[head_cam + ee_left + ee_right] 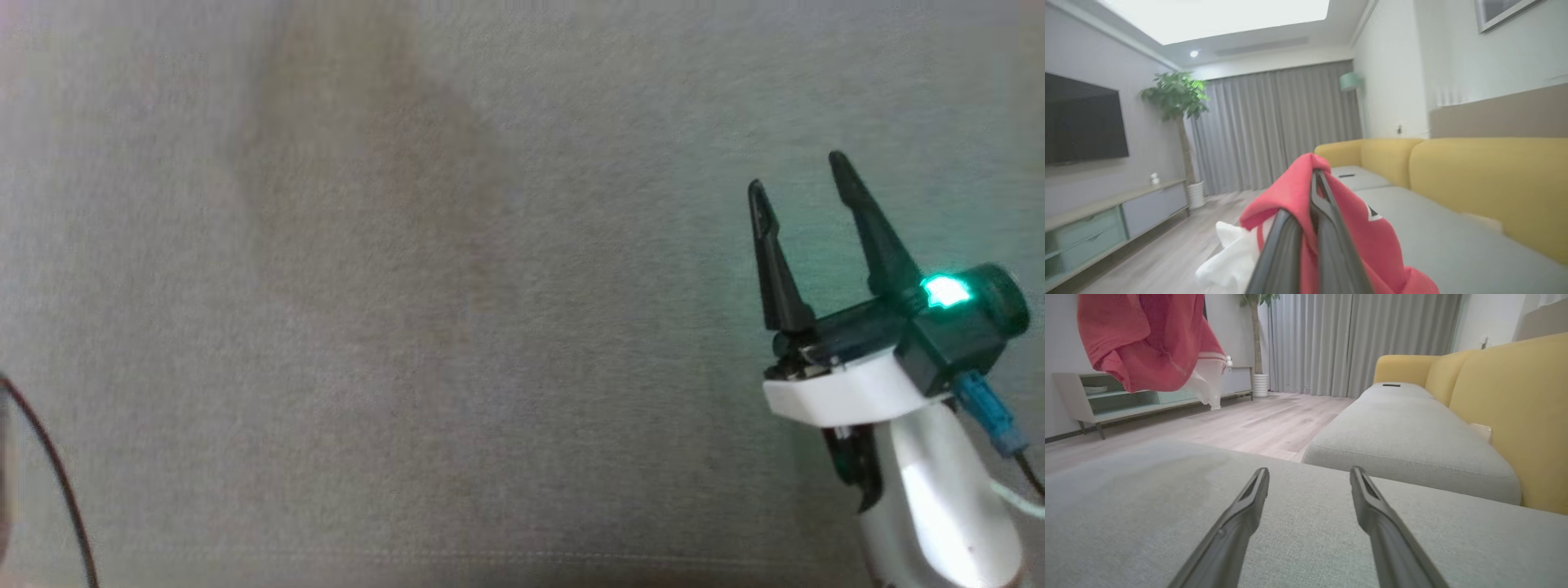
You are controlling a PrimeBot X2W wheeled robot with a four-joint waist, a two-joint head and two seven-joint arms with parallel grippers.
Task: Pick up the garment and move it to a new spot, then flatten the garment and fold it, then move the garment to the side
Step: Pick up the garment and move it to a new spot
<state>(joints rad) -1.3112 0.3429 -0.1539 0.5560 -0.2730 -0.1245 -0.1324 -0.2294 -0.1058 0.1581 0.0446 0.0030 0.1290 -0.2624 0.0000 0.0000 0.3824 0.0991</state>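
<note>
Left tool (1316, 176) clamped on the red-and-white garment (1367, 237), held aloft. Right tool (798, 173) spread wide, empty, above the grey sofa cushion (408, 367).

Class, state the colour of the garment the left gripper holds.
The garment is red with a white part, clearest in the right wrist view.

In the left wrist view the garment (1359, 228) folds over the tips of the left gripper (1315, 176), and its lower folds run off the bottom edge. In the right wrist view the top edge cuts off its upper part. We cannot identify the small dark object (1391, 385) on the far sofa cushion (1404, 404). A dark cable (51, 464) runs off the head view's lower-left corner.
</note>
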